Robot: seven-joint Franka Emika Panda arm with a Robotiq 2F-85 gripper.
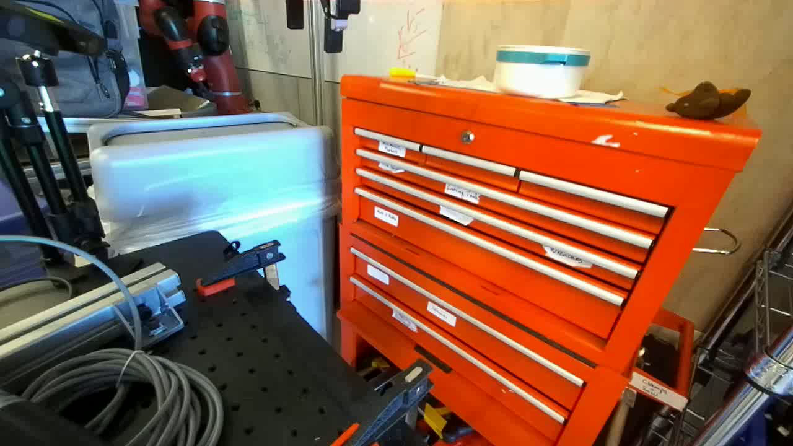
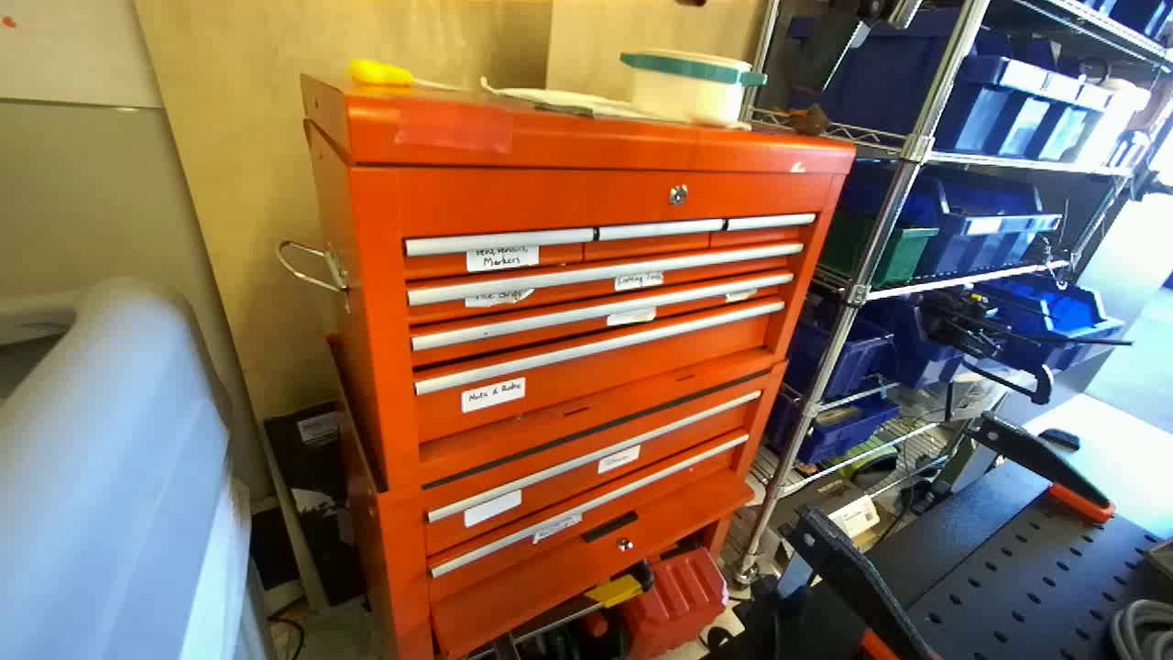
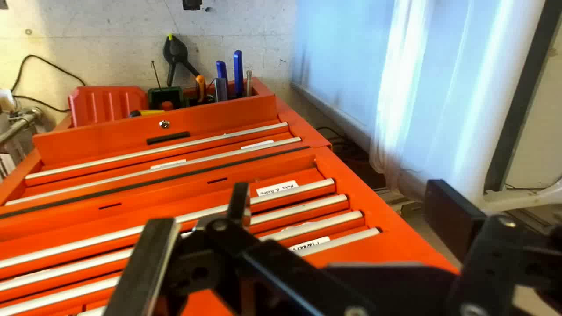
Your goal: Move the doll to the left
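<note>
While the end effector (image 1: 315, 37) is hanging high at the left in an exterior view, its fingers (image 3: 452, 215) are standing wide apart in the wrist view, released and holding nothing. To the right of it, a round white tub (image 1: 539, 77) with a teal band is standing on the bench (image 1: 644, 114), which is forming the top of a red tool chest (image 1: 489, 260). At the right end, near the edge, the brown doll (image 1: 706, 102) is lying, right of the tub in both exterior views. Its long axis is seemingly running sideways, roughly along the front edge of the bench. As the wrist view is not showing the doll, the coming move is depending, I am judging, on going rightward and lower, then closing the fingers across the narrow side. How much depth is separating doll and end effector, I am not able to tell.
</note>
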